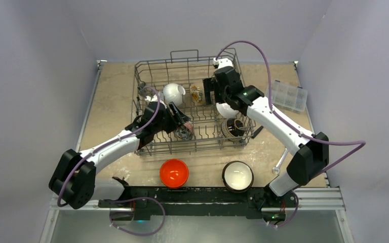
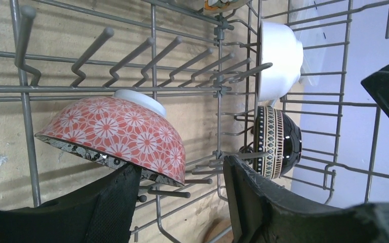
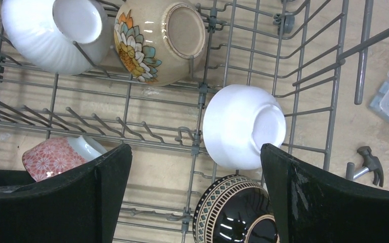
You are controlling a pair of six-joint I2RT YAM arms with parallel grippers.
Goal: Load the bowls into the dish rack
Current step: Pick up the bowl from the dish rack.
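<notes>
While five bowls (image 3: 243,124) sit in the dish rack (image 1: 205,129), my left gripper (image 2: 181,169) and right gripper (image 3: 195,149) have jaws apart, and I must load the orange bowl (image 1: 174,173) and dark bowl (image 1: 237,175).

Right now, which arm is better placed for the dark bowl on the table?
Right: the right end effector is open and empty, dark bowl near its base; the left end effector straddles the red-patterned bowl.

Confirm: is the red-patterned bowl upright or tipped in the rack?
Tipped, not upright: the red-patterned bowl leans among the dish rack tines, its white foot and outer wall showing.
</notes>
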